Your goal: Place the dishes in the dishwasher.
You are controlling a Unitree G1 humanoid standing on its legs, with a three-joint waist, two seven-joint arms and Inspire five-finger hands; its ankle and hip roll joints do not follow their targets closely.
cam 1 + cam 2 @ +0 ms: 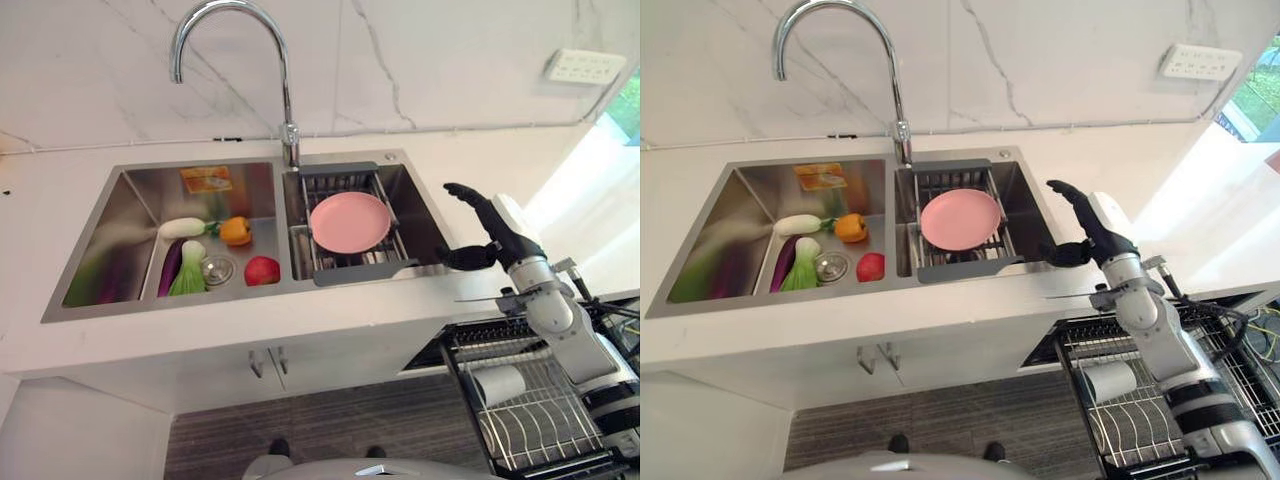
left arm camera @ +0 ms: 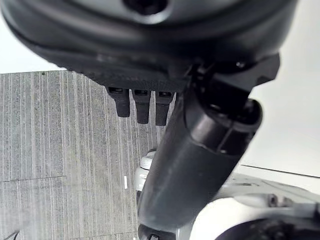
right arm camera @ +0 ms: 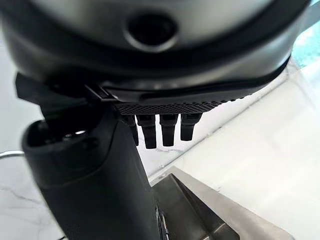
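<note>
Pink plate (image 1: 349,221) unmoved on sink rack (image 1: 322,257); right hand (image 1: 487,232) open, empty, beside it; dishwasher rack (image 1: 545,410) awaiting it.

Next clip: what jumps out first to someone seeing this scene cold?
The pink plate lies on a drain rack across the sink's right basin. The right hand hangs open beside that basin, apart from the plate. Bright vegetables are clustered in the left basin, and the dishwasher rack stands pulled out at the lower right.
</note>
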